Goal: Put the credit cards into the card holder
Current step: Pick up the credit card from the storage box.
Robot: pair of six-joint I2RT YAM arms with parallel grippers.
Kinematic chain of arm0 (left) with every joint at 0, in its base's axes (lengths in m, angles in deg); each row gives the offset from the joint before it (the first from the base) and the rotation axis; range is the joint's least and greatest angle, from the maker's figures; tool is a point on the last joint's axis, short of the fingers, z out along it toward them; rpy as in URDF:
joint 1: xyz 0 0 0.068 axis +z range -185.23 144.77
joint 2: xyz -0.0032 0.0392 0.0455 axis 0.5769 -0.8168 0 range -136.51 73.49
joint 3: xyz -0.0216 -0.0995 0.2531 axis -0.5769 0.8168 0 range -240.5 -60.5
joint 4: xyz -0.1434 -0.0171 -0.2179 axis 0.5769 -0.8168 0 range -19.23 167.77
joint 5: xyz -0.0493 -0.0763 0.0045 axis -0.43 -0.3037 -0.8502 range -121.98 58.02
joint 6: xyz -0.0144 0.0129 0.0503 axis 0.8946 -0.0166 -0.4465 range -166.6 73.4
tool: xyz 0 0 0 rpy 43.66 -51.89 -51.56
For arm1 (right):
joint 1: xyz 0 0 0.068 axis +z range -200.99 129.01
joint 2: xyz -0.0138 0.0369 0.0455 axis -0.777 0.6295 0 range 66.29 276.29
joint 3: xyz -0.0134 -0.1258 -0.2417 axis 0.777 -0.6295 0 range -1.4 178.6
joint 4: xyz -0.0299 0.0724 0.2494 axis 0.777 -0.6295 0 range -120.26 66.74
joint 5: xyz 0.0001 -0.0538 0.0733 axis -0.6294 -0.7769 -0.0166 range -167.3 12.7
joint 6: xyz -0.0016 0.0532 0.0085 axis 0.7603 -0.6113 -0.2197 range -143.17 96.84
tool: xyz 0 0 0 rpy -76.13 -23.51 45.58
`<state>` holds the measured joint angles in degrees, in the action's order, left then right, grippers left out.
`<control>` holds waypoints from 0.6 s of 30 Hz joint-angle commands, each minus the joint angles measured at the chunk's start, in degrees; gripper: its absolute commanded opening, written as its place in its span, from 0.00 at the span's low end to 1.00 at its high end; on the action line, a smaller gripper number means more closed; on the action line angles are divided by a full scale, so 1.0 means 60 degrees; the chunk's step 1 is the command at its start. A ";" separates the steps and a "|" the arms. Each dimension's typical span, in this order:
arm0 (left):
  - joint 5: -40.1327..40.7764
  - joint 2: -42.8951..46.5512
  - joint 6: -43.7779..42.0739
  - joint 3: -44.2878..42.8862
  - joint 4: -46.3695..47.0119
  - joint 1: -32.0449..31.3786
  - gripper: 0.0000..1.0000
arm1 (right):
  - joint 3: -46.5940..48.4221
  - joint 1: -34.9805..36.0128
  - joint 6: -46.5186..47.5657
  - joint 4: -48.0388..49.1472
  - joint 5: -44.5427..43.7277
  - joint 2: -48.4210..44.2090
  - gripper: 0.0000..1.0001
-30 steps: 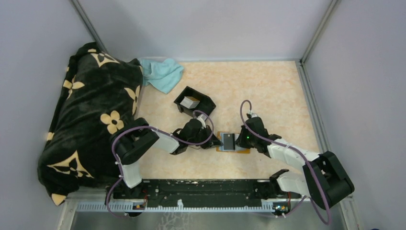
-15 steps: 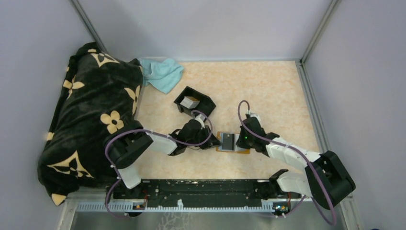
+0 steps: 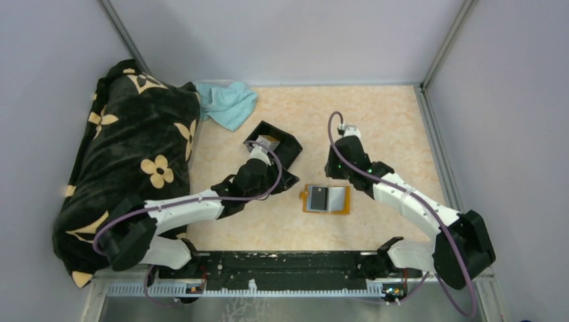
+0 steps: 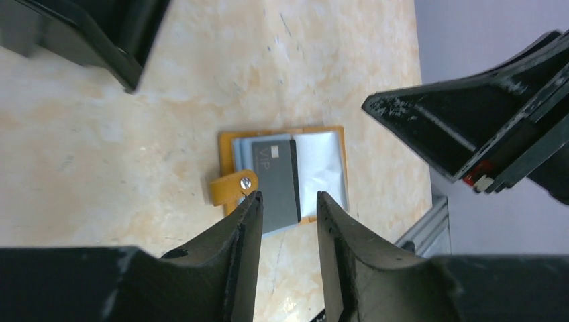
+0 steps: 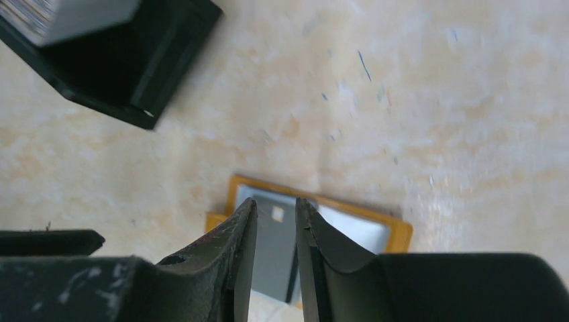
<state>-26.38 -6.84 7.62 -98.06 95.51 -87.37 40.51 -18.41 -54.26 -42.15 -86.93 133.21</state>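
Observation:
The orange card holder lies open on the table. A dark grey credit card rests on its left half, over the pale slots. In the left wrist view the card reads VIP, and the closure tab sticks out beside it. My left gripper hovers to the holder's left, open and empty. My right gripper hangs just behind the holder, its jaws a little apart with nothing between them. More credit cards stand in the black tray.
The black open-topped tray sits behind my left gripper, close to its wrist. A teal cloth lies at the back left. A dark flowered blanket covers the left side. Grey walls enclose the table.
Both grippers have let go and pulled away from the card holder, the left one leftward and the right one backward. Both have opened. The dark card stays on the holder.

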 commanded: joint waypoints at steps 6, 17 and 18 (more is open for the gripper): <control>0.2523 0.2223 -0.0758 0.0464 -0.2290 0.0922 0.56 | 0.4947 0.0064 0.2915 0.0817 0.1366 0.3605 0.36; 0.2029 0.2176 -0.0671 0.0656 -0.3070 0.2724 0.70 | 0.9638 0.0091 0.3733 0.0218 0.3845 0.7931 0.40; 0.1895 0.2101 -0.0664 0.0634 -0.3016 0.2881 0.70 | 0.9928 0.0092 0.3774 0.0179 0.3952 0.8205 0.40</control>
<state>-13.18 7.03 4.12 -94.89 78.07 -73.03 91.87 -18.39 -34.41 -40.16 -69.73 178.41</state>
